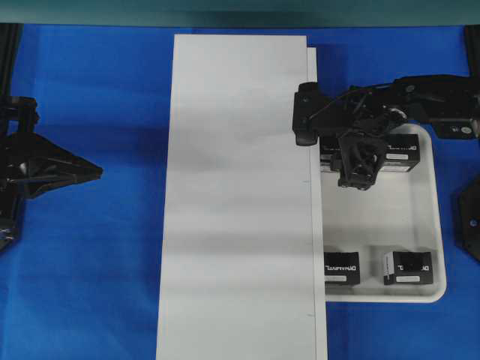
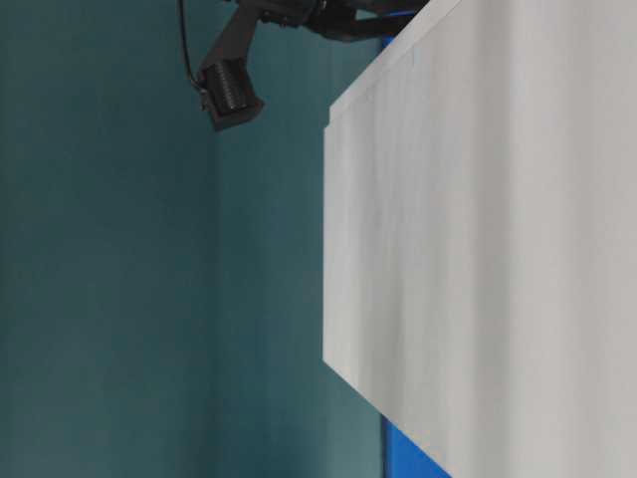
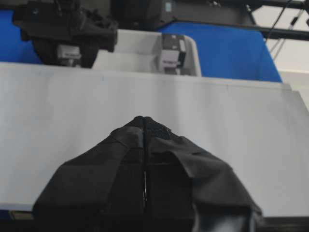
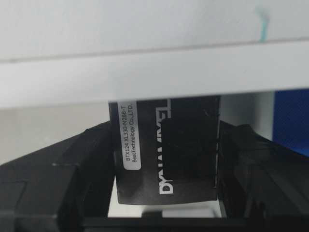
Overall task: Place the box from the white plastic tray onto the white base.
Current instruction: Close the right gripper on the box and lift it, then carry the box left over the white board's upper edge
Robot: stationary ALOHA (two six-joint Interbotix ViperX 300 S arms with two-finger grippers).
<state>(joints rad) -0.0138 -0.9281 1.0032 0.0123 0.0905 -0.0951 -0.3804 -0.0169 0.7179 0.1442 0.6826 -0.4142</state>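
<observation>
this looked like a robotics lab bench. a blue cloth [image 1: 90, 262] covered the table beneath two black robot arms [image 1: 420, 97], with a plain teal backdrop [image 2: 119, 299] behind and black framing [image 3: 270, 31] around it.

Black box [image 4: 166, 150] with white lettering, glossy white tray [image 1: 420, 225], matte white base [image 1: 240, 195], blue tablecloth [image 1: 90, 262].

A blue tabletop [image 1: 97, 247] spreads under everything I work over, plain and smooth on both sides. Behind it, along the far edge, stands a flat teal wall [image 2: 109, 299]. Past my left wrist the same blue shows beyond the white things.
</observation>
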